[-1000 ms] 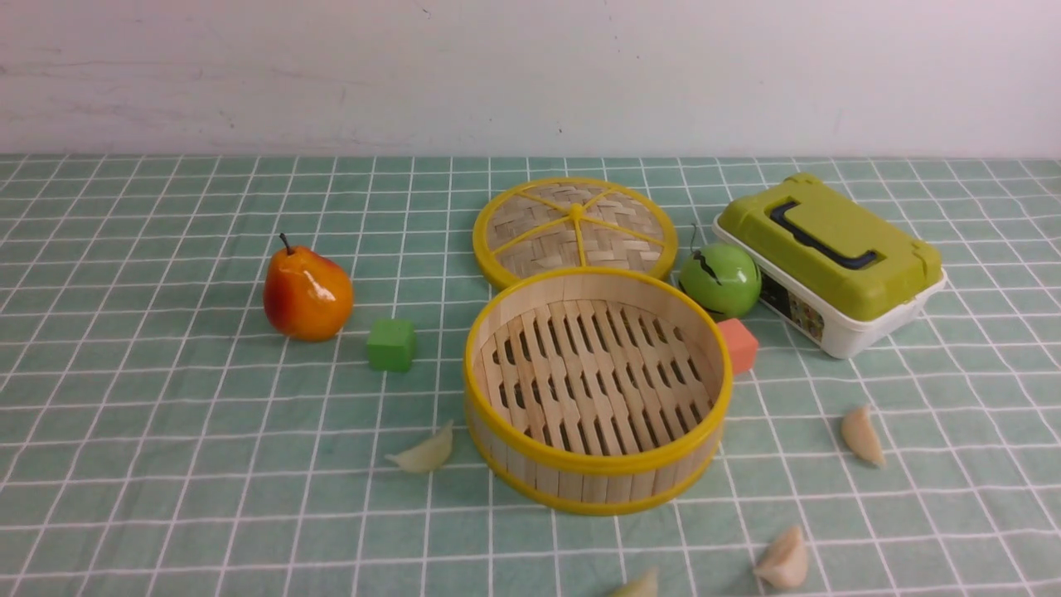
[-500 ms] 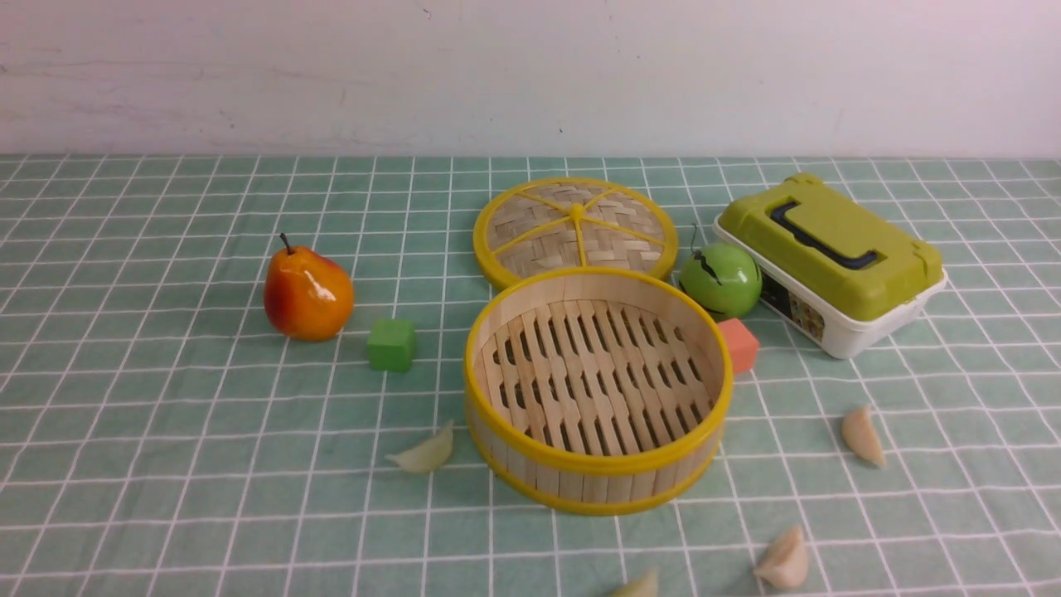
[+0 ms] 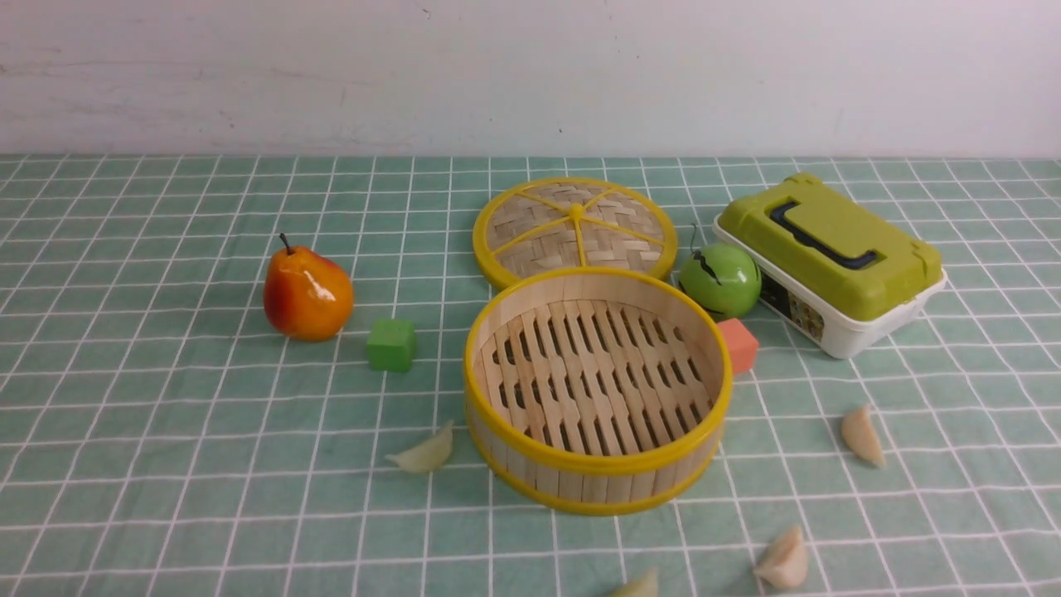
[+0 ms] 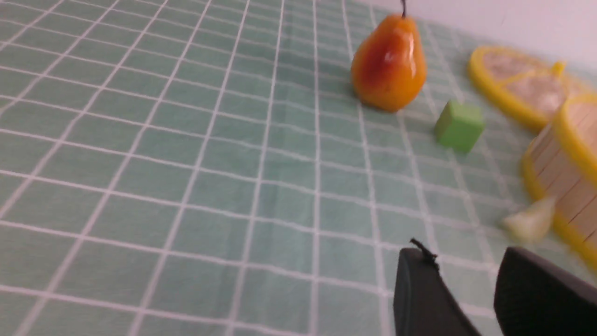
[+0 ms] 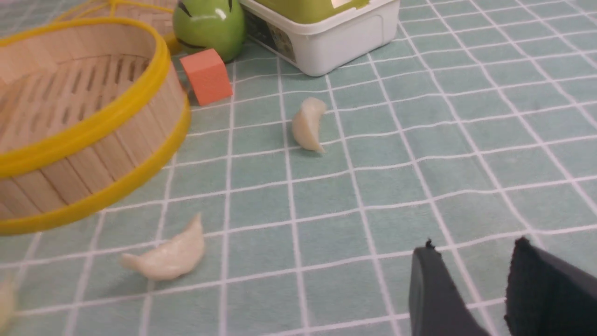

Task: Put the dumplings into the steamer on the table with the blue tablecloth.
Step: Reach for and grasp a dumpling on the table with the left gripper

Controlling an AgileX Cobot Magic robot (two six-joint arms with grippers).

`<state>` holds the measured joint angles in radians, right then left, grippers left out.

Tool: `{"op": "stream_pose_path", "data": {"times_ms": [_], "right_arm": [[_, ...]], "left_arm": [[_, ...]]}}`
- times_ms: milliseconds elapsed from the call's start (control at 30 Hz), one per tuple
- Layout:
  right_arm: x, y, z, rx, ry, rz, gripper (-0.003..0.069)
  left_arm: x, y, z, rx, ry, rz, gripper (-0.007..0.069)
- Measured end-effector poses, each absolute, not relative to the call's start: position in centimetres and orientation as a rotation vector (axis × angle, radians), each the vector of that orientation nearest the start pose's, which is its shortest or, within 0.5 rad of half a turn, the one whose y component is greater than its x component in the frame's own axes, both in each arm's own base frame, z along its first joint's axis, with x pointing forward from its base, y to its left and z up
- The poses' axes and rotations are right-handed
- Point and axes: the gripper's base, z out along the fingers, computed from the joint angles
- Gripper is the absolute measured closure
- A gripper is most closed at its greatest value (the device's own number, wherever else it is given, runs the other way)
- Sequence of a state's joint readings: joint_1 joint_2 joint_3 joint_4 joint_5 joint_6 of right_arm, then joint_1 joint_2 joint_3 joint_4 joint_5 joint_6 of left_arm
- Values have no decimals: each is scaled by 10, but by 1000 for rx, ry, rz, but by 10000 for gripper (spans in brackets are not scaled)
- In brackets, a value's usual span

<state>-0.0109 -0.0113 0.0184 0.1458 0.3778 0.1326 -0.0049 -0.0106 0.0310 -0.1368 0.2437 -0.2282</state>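
The empty steamer (image 3: 580, 485) stands mid-table on the blue tablecloth (image 3: 166, 414). Four dumplings lie on the cloth around it: one at its left front (image 3: 427, 452), one to the right (image 3: 862, 435), one at the right front (image 3: 783, 560), and one half cut off at the bottom edge (image 3: 638, 587). Neither gripper shows in the front view. In the left wrist view my left gripper (image 4: 466, 261) is open and empty, short of a dumpling (image 4: 529, 221) beside the steamer (image 4: 566, 177). In the right wrist view my right gripper (image 5: 473, 252) is open and empty, with two dumplings (image 5: 308, 123) (image 5: 170, 254) ahead of it.
The woven lid (image 3: 576, 228) lies behind the steamer. A green apple (image 3: 719, 280), an orange cube (image 3: 738, 344) and a green-lidded box (image 3: 829, 261) are at the back right. A pear (image 3: 307, 292) and a green cube (image 3: 391, 344) are to the left.
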Motion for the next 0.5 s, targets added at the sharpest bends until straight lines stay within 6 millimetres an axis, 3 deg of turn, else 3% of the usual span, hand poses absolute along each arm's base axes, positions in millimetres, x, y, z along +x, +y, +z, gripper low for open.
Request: {"op": "stream_pose_path", "data": {"times_ms": [233,333,500], "right_arm": [[51,24,179,793,1721,993,419],[51,27,183,879,1665,1126,419],[53,25,187,861,1615,1115,419]], "left_arm": [[57,0,203,-911,1298,-981,387],[57,2,206,-1007,1212,-1079,387],[56,3,206,-1035,1183,-1104,387]]}}
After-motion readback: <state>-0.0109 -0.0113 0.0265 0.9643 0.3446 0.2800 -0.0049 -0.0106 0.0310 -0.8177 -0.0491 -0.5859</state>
